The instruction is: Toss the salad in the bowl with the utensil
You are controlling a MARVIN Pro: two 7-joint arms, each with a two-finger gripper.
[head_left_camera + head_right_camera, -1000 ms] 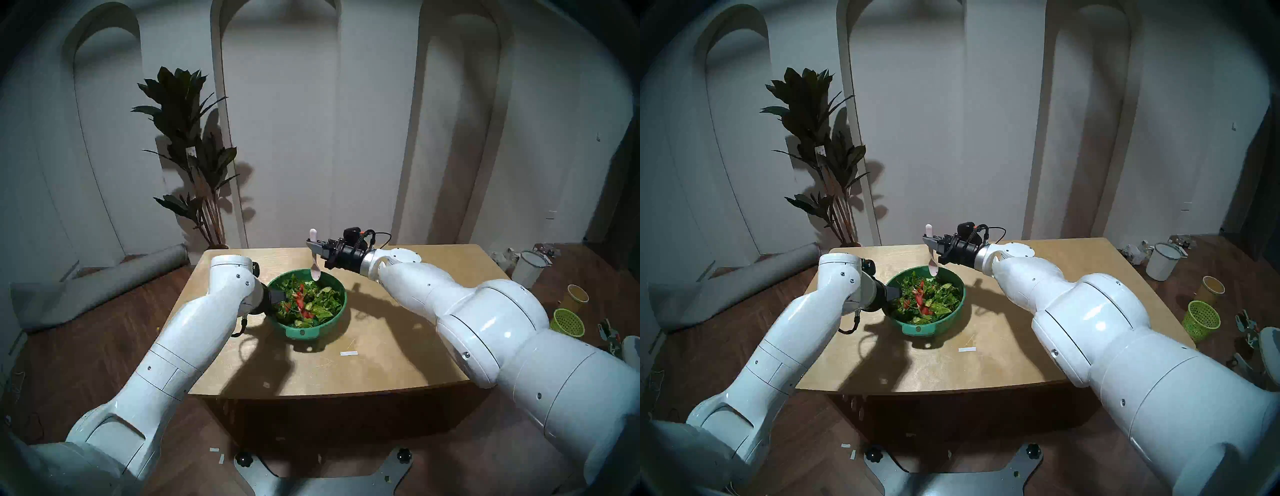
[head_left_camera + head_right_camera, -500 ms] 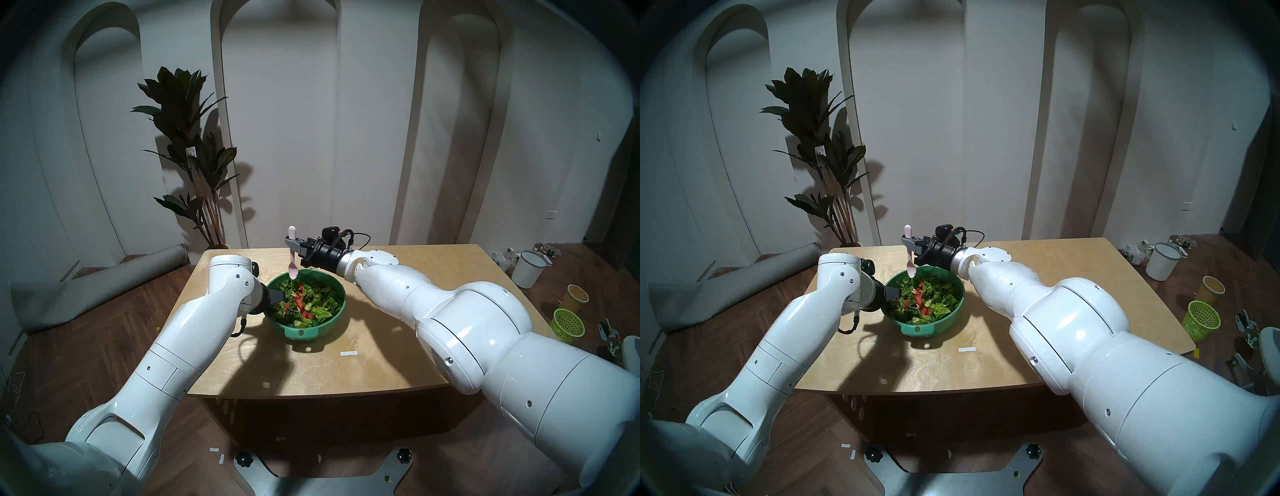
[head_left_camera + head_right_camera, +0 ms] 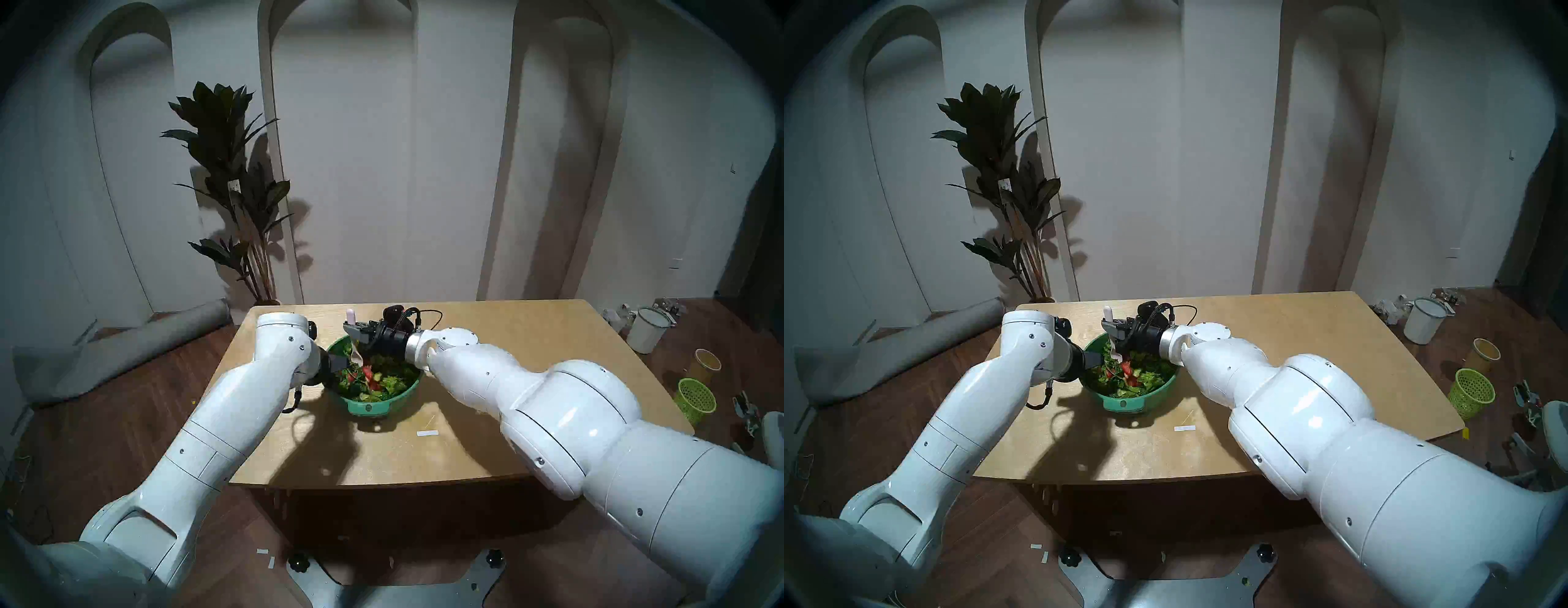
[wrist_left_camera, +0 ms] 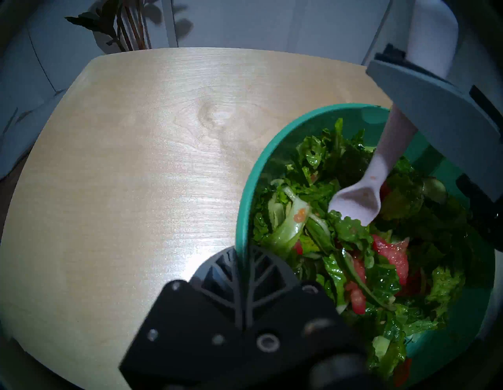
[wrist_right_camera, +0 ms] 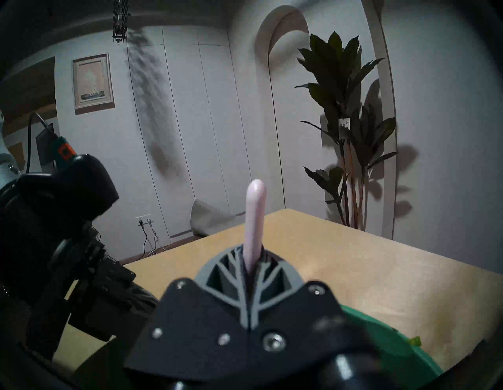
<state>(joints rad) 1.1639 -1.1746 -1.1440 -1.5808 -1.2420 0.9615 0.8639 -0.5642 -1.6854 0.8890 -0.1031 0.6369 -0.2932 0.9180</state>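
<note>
The teal-green bowl (image 3: pixel 403 397) stands on the wooden table (image 3: pixel 488 424), its tab handle towards me. It holds the salad (image 3: pixel 384 378) of lettuce, cucumber and red pieces. My left gripper (image 3: pixel 340 363) is shut on the bowl's left rim; the left wrist view shows its fingers (image 4: pixel 261 269) clamping the rim (image 4: pixel 245 207). My right gripper (image 3: pixel 354 331) is shut on the pale pink spoon (image 3: pixel 351 315), held nearly upright over the bowl's far left part. The scoop (image 4: pixel 356 201) rests in the salad (image 4: pixel 353 258). The handle (image 5: pixel 254 218) sticks up above the right fingers.
A white tape strip (image 3: pixel 427 433) lies on the table right of the bowl. On the floor at right are a lime mesh basket (image 3: pixel 695 399), a yellow cup (image 3: pixel 707 363) and a white bucket (image 3: pixel 647 329). A potted plant (image 3: pixel 237 191) and a rolled mat (image 3: pixel 127 348) are at back left.
My right gripper has carried the spoon left and down, from above the bowl's far rim into the salad. The left gripper and the bowl have stayed put.
</note>
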